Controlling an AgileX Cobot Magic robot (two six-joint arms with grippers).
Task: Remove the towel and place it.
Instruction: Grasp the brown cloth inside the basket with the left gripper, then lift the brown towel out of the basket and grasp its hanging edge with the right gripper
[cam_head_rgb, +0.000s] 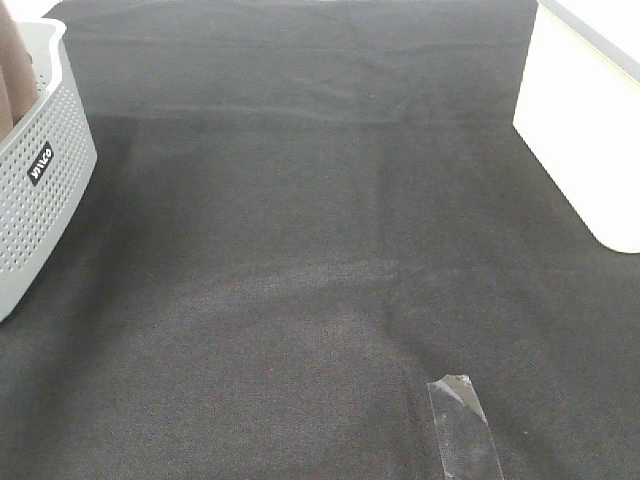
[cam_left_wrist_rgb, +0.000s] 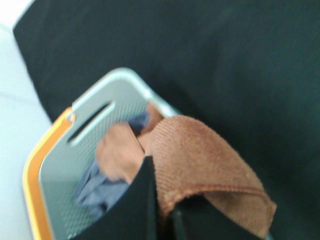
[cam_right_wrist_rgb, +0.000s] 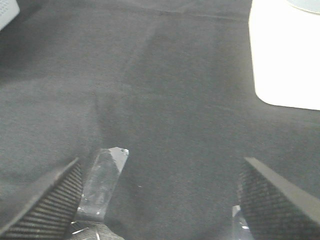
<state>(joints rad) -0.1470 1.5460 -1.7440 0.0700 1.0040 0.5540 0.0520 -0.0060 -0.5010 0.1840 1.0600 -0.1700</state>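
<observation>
Upper left, a white perforated plastic basket holds the brown terry towel and a crumpled grey-blue cloth. The left jaws are clenched on the towel's stitched edge. The basket's small black label cannot be read. A black cloth surface carries a clear tape strip, lower right; a white box stands upper right. The right jaws are released, wide apart.

A: Soft, even light on the black cloth-covered tabletop; hardly a shadow.
B: The white rectangular box is blown out, though. And the left wrist picture is smeared: the brown terry towel has soft edges.
A: The clear tape strip glints faintly.
</observation>
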